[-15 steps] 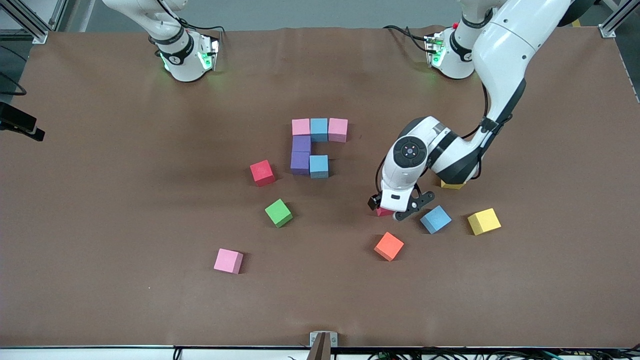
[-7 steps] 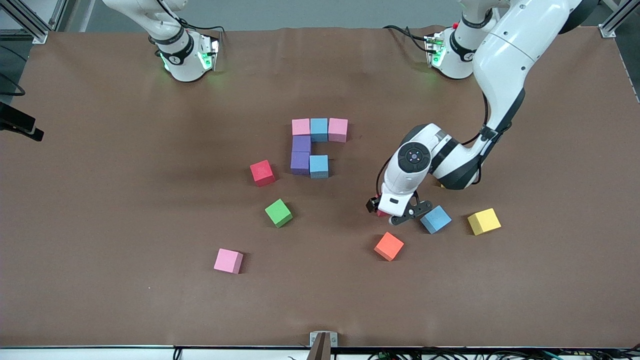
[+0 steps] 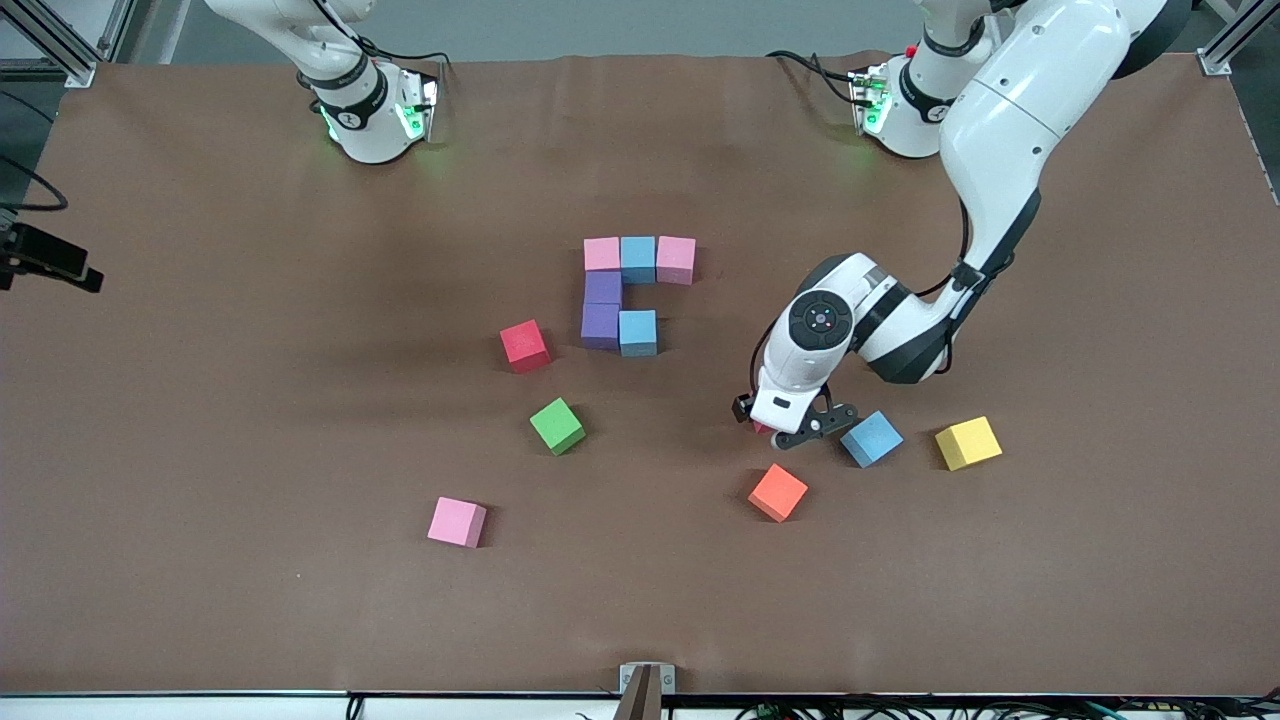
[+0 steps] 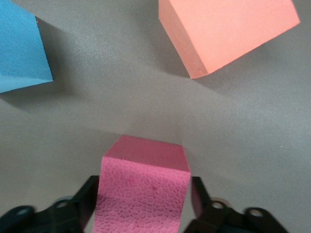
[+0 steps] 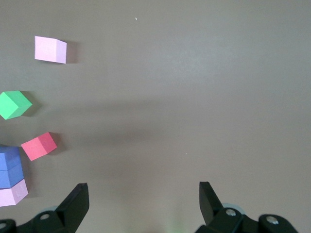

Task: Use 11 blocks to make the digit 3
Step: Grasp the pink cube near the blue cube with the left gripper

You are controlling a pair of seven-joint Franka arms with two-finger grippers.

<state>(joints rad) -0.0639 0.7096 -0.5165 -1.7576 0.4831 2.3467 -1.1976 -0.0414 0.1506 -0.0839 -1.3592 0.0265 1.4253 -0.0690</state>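
Because the red cube [image 4: 143, 191] between the left gripper's [image 3: 775, 428] fingers is matte foam, treat it as light, soft and high in friction: moderate squeeze on two opposite flat faces, taken at mid-height, should hold it without denting. In the left wrist view the black fingers [image 4: 85, 199] stand beside both side faces of the cube, which appears to rest on the table; take the grasp as still closing, lift not yet begun.

The orange cube [image 3: 778, 492] lies near, closer to the front camera, and a light blue cube [image 3: 871, 438] lies just beside the gripper toward the left arm's end. Both stand apart from the cube being grasped, so a straight vertical lift is judged clear.

The partial digit 3 [image 3: 630, 290], six joined cubes, lies mid-table, farther from the front camera. Bare table [image 3: 700, 390] separates it from the gripper. A second red cube [image 3: 524, 345] sits beside the figure.

The right gripper [image 5: 143, 204] waits, fingers wide apart, holding nothing.
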